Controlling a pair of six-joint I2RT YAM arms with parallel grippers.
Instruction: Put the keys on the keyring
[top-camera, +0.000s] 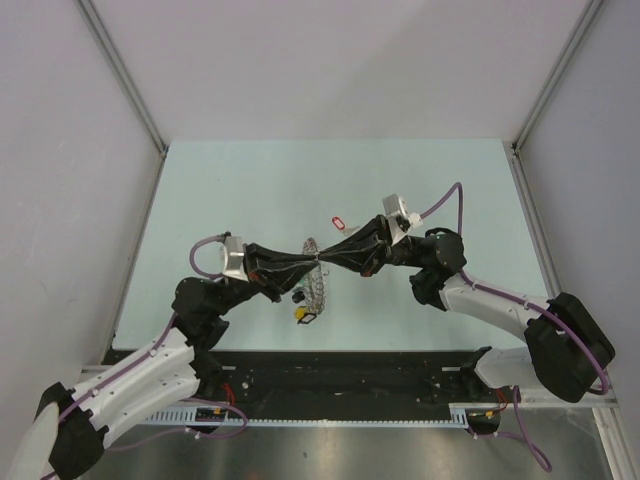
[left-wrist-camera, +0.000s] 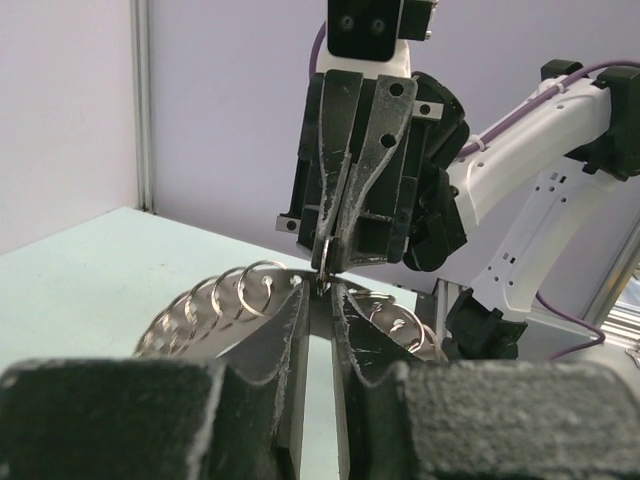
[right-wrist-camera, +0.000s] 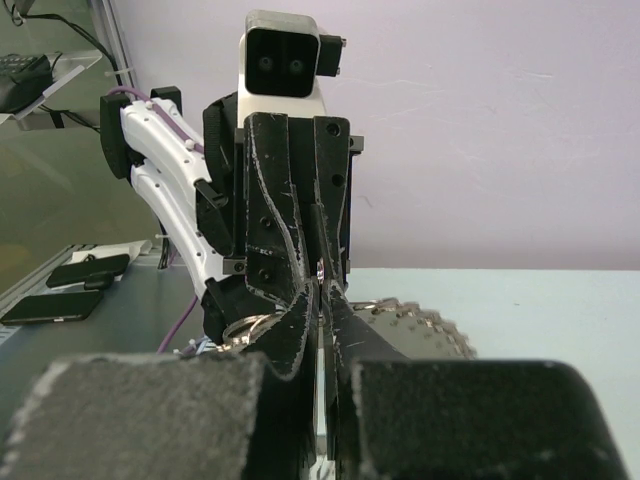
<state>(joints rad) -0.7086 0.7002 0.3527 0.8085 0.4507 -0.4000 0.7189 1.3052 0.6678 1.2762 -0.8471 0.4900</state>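
Observation:
The keyring (top-camera: 316, 283) stands on edge at the middle of the table, a grey ring fringed with small silver rings and tags. My left gripper (top-camera: 309, 264) and right gripper (top-camera: 328, 258) meet tip to tip at its top, but only the right is shut on the ring's wire. In the left wrist view my left gripper (left-wrist-camera: 322, 292) is still slightly open at the ring (left-wrist-camera: 232, 300) just below the right gripper's fingertips (left-wrist-camera: 345, 235). In the right wrist view my right gripper (right-wrist-camera: 322, 298) pinches the ring (right-wrist-camera: 425, 327). The key with the red tag (top-camera: 338, 221) lies loose on the table just behind the grippers, held by neither.
A yellow tag (top-camera: 302, 313) and a black tag (top-camera: 298, 297) hang off the ring's near side. Grey walls close in the pale green table (top-camera: 230, 190) on three sides. Two dark flat devices (right-wrist-camera: 60, 305) lie off the table's edge in the right wrist view.

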